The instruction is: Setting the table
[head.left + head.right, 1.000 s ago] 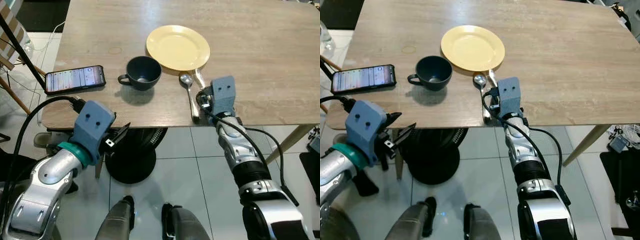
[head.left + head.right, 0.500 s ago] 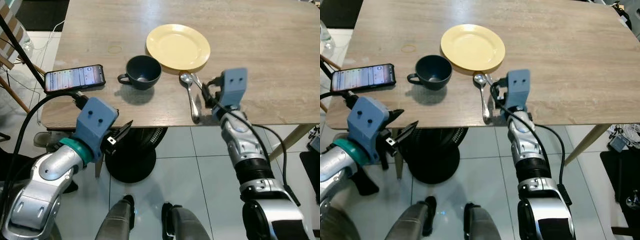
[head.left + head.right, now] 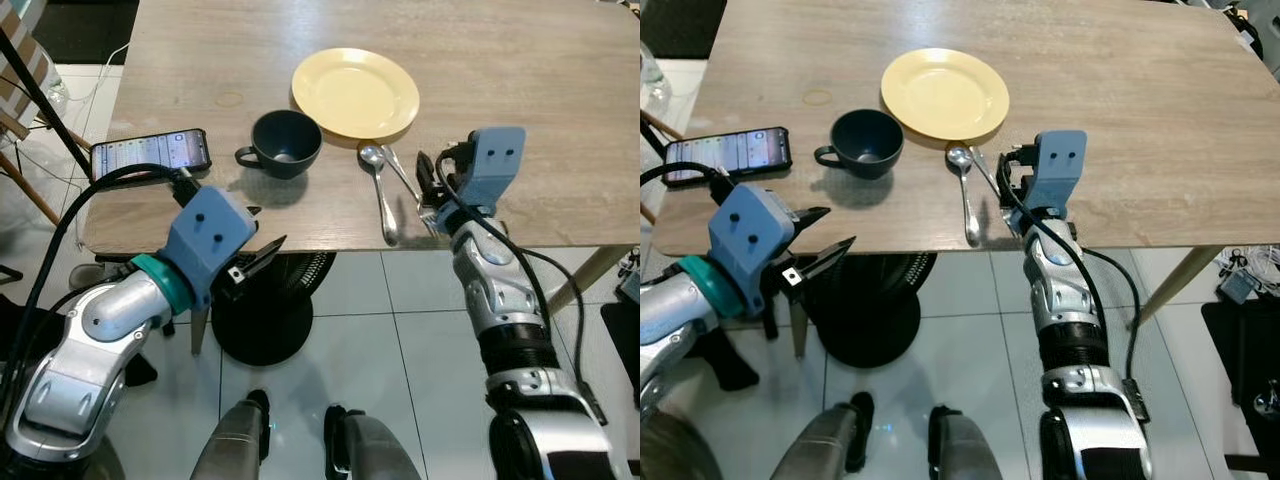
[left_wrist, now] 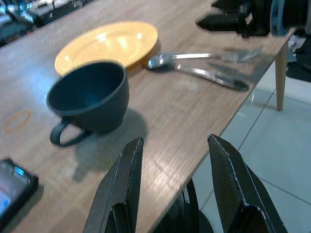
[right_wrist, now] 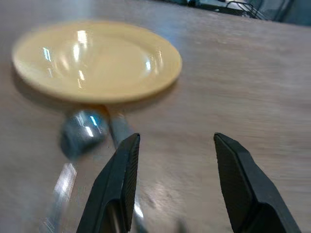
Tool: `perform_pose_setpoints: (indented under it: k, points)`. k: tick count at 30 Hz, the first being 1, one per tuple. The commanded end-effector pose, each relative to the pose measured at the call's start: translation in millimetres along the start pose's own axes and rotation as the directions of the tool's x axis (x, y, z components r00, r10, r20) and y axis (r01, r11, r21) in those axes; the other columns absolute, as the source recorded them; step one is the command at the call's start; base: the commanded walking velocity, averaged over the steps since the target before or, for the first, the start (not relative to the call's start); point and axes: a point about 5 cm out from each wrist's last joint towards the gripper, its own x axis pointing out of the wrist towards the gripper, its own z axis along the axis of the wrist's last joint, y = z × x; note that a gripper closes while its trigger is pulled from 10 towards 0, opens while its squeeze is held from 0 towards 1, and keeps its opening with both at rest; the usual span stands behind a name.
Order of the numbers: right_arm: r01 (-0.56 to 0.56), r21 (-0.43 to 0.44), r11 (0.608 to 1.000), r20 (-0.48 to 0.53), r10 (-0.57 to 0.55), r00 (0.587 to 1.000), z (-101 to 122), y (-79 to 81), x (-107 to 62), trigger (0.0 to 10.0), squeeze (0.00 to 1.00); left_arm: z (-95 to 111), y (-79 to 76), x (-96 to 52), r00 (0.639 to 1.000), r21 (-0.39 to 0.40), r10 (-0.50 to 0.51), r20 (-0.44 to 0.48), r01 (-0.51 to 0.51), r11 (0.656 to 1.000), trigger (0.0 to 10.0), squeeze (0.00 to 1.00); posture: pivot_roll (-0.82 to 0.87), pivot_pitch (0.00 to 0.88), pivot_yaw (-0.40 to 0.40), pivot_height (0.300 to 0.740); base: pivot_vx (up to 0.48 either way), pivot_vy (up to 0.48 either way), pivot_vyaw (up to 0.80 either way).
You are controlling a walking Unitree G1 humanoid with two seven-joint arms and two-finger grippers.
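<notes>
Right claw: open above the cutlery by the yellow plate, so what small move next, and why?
Probably lower the right claw onto the silver fork, which lies askew next to the silver spoon beside the round yellow plate. The open claw holds nothing; straightening the fork seems the likely fix.

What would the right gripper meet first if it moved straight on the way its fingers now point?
Probably the fork lying by its left finger, then the yellow plate straight ahead; the right gripper may pass just above the fork, as its height is unclear.
</notes>
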Motion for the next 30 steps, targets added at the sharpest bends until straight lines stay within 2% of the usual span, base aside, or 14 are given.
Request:
perform_pose_setpoints:
  k: [1, 3, 6, 12, 15, 18, 20, 22, 23, 29, 30]
  points:
    - [-0.033, -0.071, 0.997, -0.081, 0.027, 0.996, -16.6, -1.0, -4.2, 10.0, 0.00, -3.7, -4.4, 3.2, 1.000, -0.006, -0.026, -0.005, 0.026, 1.000, 10.0, 0.00, 0.10, 0.072, -0.027, 0.740, 0.000, 0.000, 0.00]
    - [-0.097, -0.087, 0.992, -0.149, 0.083, 0.985, -21.6, 3.7, -0.7, 10.0, 0.00, -3.9, -3.6, 4.5, 1.000, -0.006, -0.023, 0.000, 0.023, 1.000, 10.0, 0.00, 0.11, 0.066, -0.033, 0.740, 0.000, 0.000, 0.00]
    - [-0.125, -0.083, 0.989, -0.182, 0.108, 0.977, -22.2, 6.3, 2.6, 10.0, 0.00, -3.9, -4.0, 4.5, 1.000, -0.009, -0.019, 0.003, 0.019, 1.000, 10.0, 0.00, 0.11, 0.062, -0.039, 0.740, 0.000, 0.000, 0.00]
    - [-0.168, -0.057, 0.984, -0.211, 0.153, 0.966, -20.1, 11.6, 6.3, 10.0, 0.00, -4.3, -5.2, 3.8, 1.000, -0.013, -0.019, 0.006, 0.019, 1.000, 10.0, 0.00, 0.12, 0.057, -0.046, 0.740, 0.000, 0.000, 0.00]
    - [-0.235, -0.009, 0.972, -0.238, 0.226, 0.945, -15.1, 20.6, 11.1, 10.0, 0.00, -5.0, -7.1, 2.9, 1.000, -0.018, -0.019, 0.006, 0.019, 1.000, 10.0, 0.00, 0.12, 0.061, -0.059, 0.740, 0.000, 0.000, 0.00]
    - [-0.246, 0.006, 0.969, -0.256, 0.239, 0.937, -14.9, 23.1, 13.1, 10.0, 0.00, -5.2, -8.0, 2.4, 1.000, -0.021, -0.017, 0.006, 0.017, 1.000, 10.0, 0.00, 0.12, 0.062, -0.063, 0.740, 0.000, 0.000, 0.00]
    - [-0.239, 0.009, 0.971, -0.304, 0.230, 0.924, -20.3, 22.9, 15.0, 5.5, 0.00, -5.6, -9.6, 1.2, 1.000, -0.026, -0.013, 0.005, 0.014, 1.000, 10.0, 0.00, 0.13, 0.068, -0.073, 0.740, 0.000, 0.000, 0.00]
    - [-0.239, 0.009, 0.971, -0.304, 0.230, 0.924, -20.3, 22.9, 15.0, 5.5, 0.00, -5.6, -9.6, 1.2, 1.000, -0.026, -0.013, 0.005, 0.014, 1.000, 10.0, 0.00, 0.13, 0.068, -0.073, 0.740, 0.000, 0.000, 0.00]
    - [-0.236, 0.013, 0.972, -0.324, 0.227, 0.919, -23.2, 22.0, 15.0, 6.2, 0.00, -5.7, -10.3, 0.5, 1.000, -0.028, -0.012, 0.005, 0.012, 1.000, 10.0, 0.00, 0.13, 0.071, -0.076, 0.740, 0.000, 0.000, 0.00]
    - [-0.212, 0.030, 0.977, -0.356, 0.209, 0.911, -27.4, 17.5, 16.0, 5.9, 0.00, -5.7, -12.1, -1.6, 1.000, -0.036, -0.008, 0.004, 0.008, 0.999, 10.0, 0.00, 0.14, 0.081, -0.083, 0.740, 0.000, 0.000, 0.00]
    - [-0.199, 0.034, 0.979, -0.361, 0.198, 0.911, -28.1, 15.2, 16.6, 7.3, 0.00, -5.6, -12.6, -2.6, 1.000, -0.038, -0.007, 0.002, 0.007, 0.999, 10.0, 0.00, 0.14, 0.087, -0.082, 0.740, 0.000, 0.000, 0.00]
